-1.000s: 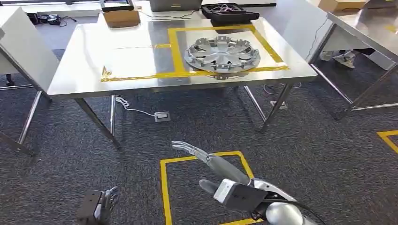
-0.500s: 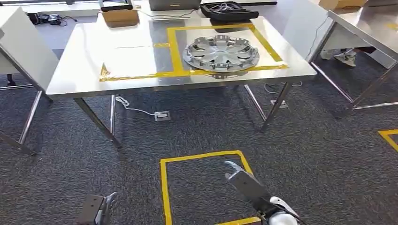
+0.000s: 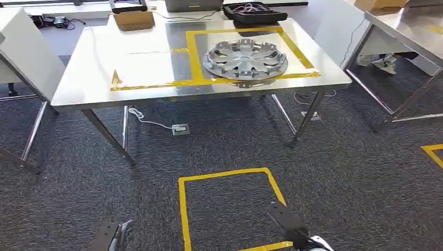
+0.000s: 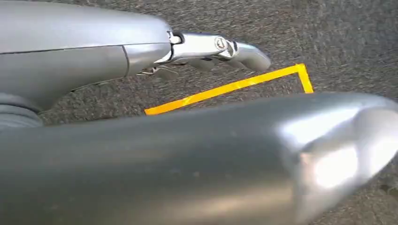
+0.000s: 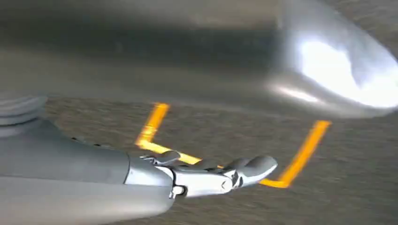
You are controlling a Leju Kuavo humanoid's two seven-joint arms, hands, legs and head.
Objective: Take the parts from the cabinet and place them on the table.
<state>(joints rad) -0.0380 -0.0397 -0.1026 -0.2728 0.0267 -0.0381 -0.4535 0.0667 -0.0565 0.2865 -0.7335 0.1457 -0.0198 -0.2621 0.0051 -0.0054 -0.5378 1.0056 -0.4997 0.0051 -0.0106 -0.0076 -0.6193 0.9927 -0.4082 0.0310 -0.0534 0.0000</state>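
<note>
Lower than a second ago, the right hand (image 3: 286, 224) has dropped from in front of the yellow tape square on the floor (image 3: 182, 209) to the bottom edge of the head view, just above that square's near right corner, and the left hand (image 3: 111, 236) has sunk a little too, at the lower left over the dark grey carpet (image 3: 355, 172). Both hang down holding nothing. In the left wrist view the left hand (image 4: 206, 49) shows its fingers (image 4: 246, 54) stretched out and loosely apart above the carpet and a corner of yellow tape; in the right wrist view the right hand (image 5: 206, 176) likewise has its fingers (image 5: 258, 166) extended and slightly spread. The round silver spoked wheel cover (image 3: 245, 58) lies flat on the shiny steel table (image 3: 104, 63), inside the rectangle of yellow tape (image 3: 194, 57) marked on the tabletop, well apart from both hands. Behind it, at the table's far edge, sit a brown cardboard box (image 3: 134, 20) and a black tray of cables (image 3: 254, 12).
</note>
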